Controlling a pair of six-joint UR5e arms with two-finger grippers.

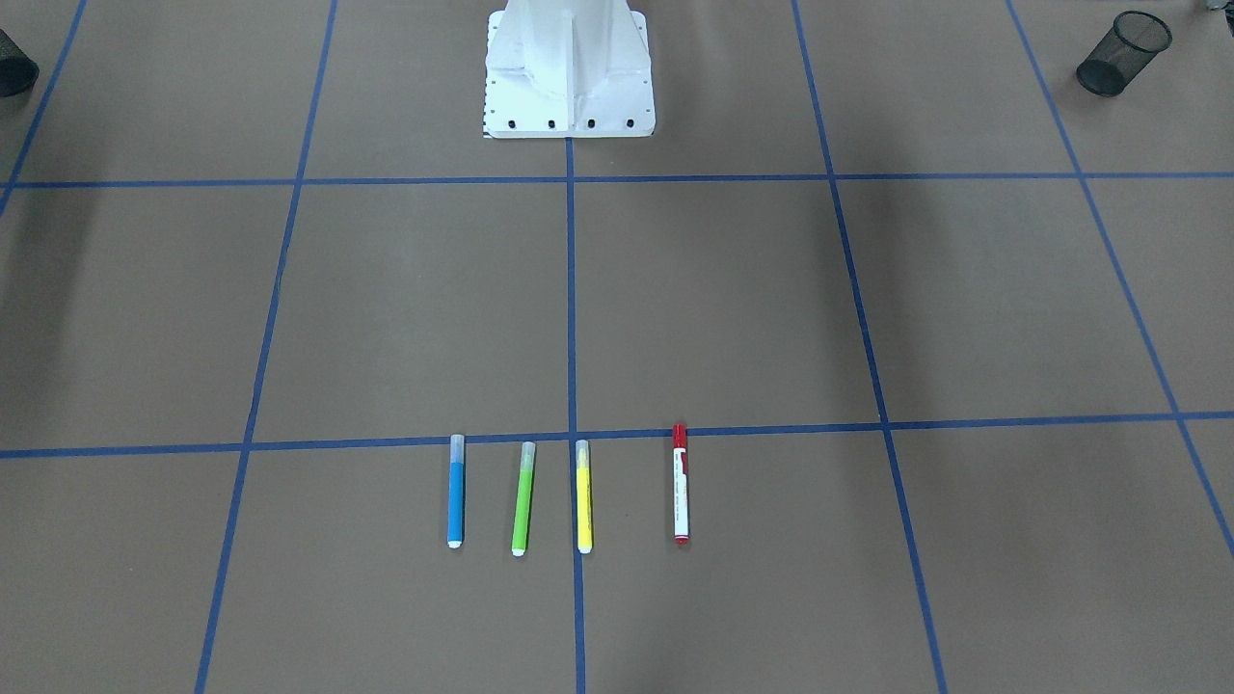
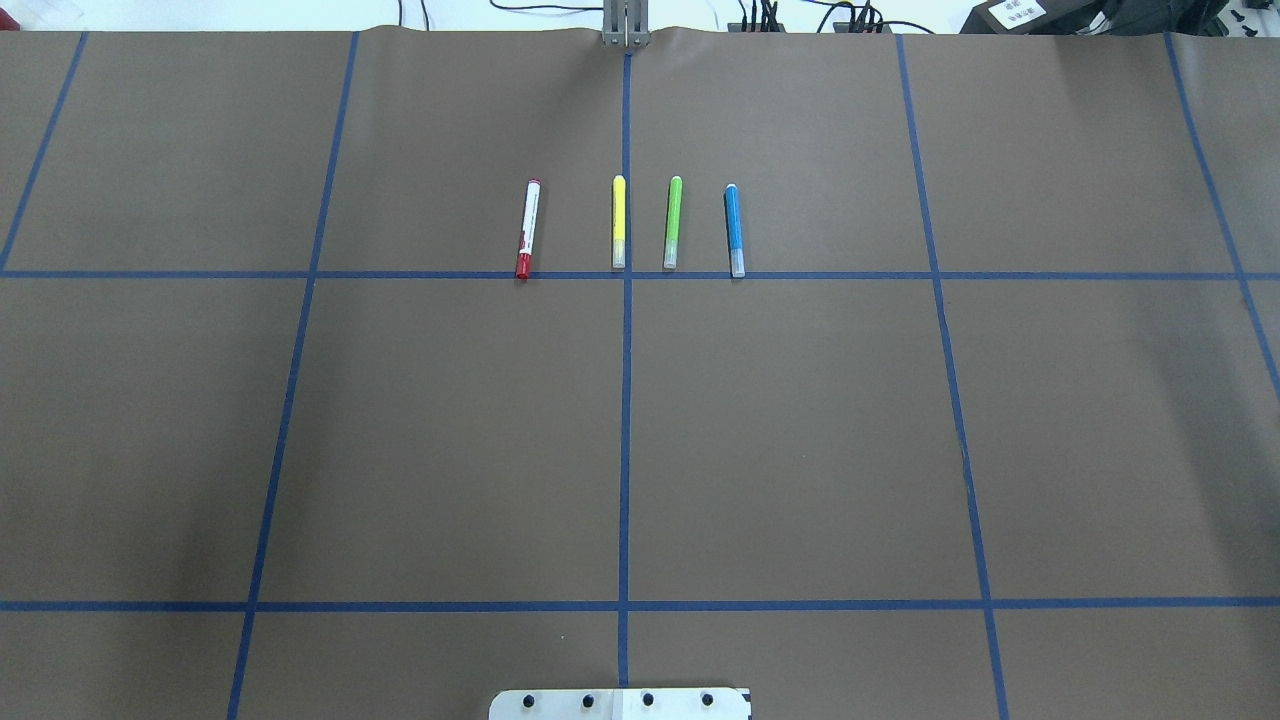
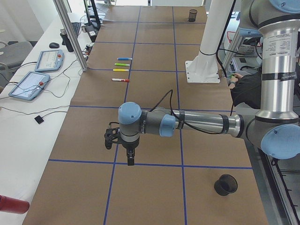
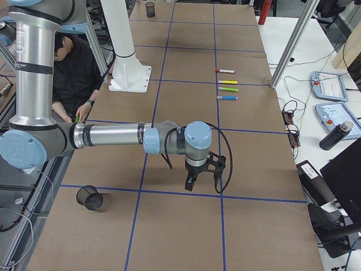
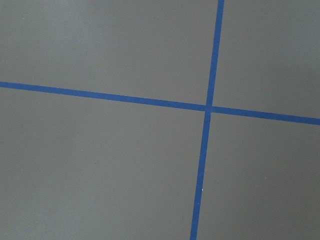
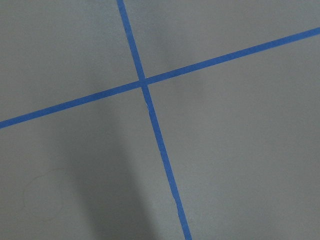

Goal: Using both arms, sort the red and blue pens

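Observation:
Several pens lie in a row on the brown table. The red pen, a white marker with a red cap, is at one end. The blue pen is at the other end. Between them lie a green pen and a yellow pen. Neither arm reaches the front or overhead views. In the side views, my left gripper and my right gripper hang over blue tape crossings, far from the pens. I cannot tell whether they are open or shut. Both wrist views show only bare table and tape.
A black mesh cup stands near the left arm's base side, and another stands on the right arm's side. The white robot pedestal is at the table's middle edge. A person sits behind it.

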